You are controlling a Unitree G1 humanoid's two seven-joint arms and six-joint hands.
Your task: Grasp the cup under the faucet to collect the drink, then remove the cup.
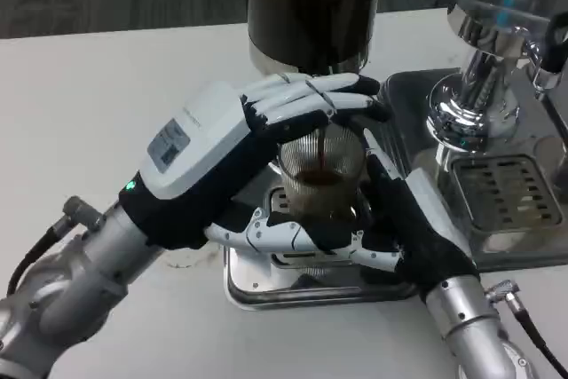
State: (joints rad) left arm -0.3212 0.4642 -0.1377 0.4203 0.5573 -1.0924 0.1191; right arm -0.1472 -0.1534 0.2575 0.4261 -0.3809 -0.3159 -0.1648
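Right hand (404,228): nearest, fingers wrapped around the cup's base from the right.
Drip tray (266,288): steel, on the white surface (98,95).
Cup (321,175): ribbed, clear, upright above the tray, a dark stream falling into it.
Left hand (244,144): fingers reaching over the cup's rim.
Dispenser (311,2): dark tank, just behind.

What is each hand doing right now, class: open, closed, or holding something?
Left hand: fingers rest over the dispenser tap; whether it grips cannot be told.
Right hand: holds the ribbed cup.
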